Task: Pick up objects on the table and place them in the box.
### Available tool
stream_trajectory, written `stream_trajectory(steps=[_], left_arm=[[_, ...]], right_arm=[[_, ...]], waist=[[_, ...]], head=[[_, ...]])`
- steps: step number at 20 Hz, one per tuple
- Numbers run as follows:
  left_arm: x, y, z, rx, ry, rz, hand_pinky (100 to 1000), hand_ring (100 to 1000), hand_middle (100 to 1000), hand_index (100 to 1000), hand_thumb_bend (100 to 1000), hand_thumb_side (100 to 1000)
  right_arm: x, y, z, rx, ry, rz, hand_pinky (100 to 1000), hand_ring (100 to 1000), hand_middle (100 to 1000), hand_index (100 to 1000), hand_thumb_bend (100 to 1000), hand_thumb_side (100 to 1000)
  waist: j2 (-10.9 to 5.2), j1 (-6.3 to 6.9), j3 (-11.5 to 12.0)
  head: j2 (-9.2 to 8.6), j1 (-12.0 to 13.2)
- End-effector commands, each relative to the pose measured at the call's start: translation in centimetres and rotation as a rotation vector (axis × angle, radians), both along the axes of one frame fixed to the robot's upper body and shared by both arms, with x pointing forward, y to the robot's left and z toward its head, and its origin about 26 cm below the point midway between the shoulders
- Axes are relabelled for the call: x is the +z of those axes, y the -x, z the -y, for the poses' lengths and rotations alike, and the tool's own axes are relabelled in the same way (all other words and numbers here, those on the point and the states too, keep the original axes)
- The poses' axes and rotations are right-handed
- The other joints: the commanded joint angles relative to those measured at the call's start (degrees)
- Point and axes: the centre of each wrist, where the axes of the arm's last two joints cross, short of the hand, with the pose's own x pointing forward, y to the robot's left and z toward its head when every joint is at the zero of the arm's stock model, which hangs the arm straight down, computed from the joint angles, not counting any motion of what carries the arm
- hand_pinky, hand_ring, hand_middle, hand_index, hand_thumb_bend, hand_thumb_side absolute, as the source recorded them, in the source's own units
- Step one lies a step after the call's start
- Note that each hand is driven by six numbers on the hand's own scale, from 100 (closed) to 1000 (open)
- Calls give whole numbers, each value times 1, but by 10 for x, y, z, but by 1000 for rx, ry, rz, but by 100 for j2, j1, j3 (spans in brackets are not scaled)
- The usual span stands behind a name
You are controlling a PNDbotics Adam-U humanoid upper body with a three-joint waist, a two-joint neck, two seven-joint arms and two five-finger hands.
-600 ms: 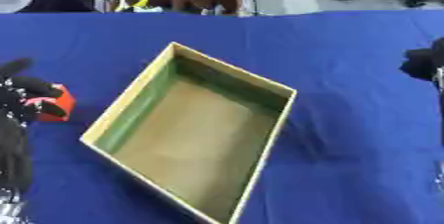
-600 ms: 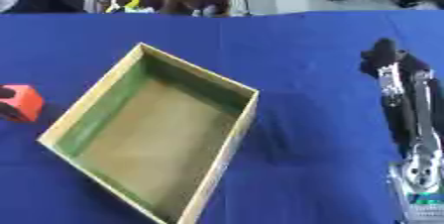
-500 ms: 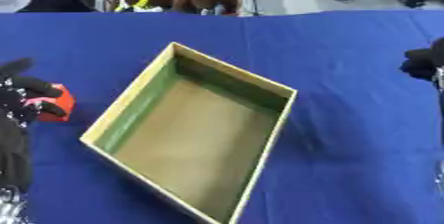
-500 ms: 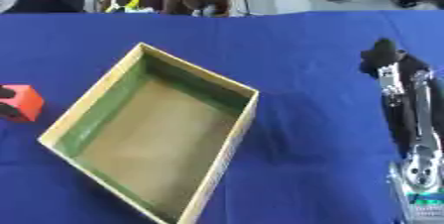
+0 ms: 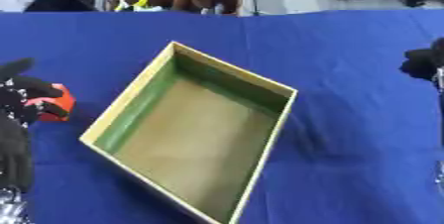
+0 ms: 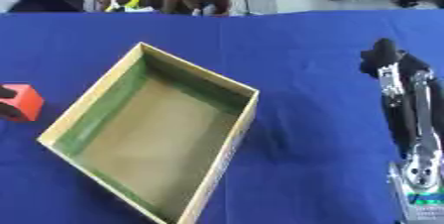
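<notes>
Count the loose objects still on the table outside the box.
1: an orange block sits on the blue table left of the box, at the left hand. The hand may hide others.

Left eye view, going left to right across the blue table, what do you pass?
Robot's black left hand → small orange-red block → open yellow-rimmed cardboard box with green inner walls → robot's black right hand.
</notes>
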Motion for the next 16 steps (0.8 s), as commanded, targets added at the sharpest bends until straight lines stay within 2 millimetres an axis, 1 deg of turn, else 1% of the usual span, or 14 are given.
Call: stream_trajectory(steps=[1, 2, 7, 10, 12, 14, 16], left_arm=[[7, 2, -4, 22, -11, 33, 400, 539, 472, 748, 100, 982], [8, 2, -8, 46, -19, 42, 394, 537, 469, 746, 100, 938], [13, 2, -29, 160, -81, 93, 394, 541, 475, 748, 100, 879], [18, 2, -43, 219, -132, 144, 405, 552, 491, 753, 100, 822], [23, 2, -53, 256, -172, 180, 411, 558, 499, 758, 100, 804], [25, 3, -58, 284, -206, 199, 411, 558, 499, 758, 100, 804], [24, 2, -54, 339, -265, 205, 425, 571, 515, 768, 100, 792]], right_arm=[[8, 3, 1, 2, 24, 24, 723, 642, 546, 660, 512, 1000], [7, 3, 2, 0, 24, 23, 723, 642, 546, 661, 512, 1000], [7, 3, 3, -4, 24, 22, 724, 643, 546, 661, 512, 1000], [6, 3, 3, -7, 24, 20, 724, 643, 546, 661, 512, 1000], [6, 3, 3, -9, 24, 19, 724, 643, 546, 661, 512, 1000], [6, 3, 4, -9, 24, 19, 724, 643, 546, 661, 512, 1000], [6, 3, 3, -9, 24, 18, 724, 644, 546, 661, 511, 1000]], waist=[[-89, -1, 9], [-87, 2, 21], [-83, 1, 39], [-87, 5, 47], [-91, 7, 52], [-91, 6, 52], [-95, 8, 47]], head=[[-55, 11], [-56, -2], [-75, -27], [-86, -43], [-90, -57], [-92, -60], [-88, -58]])
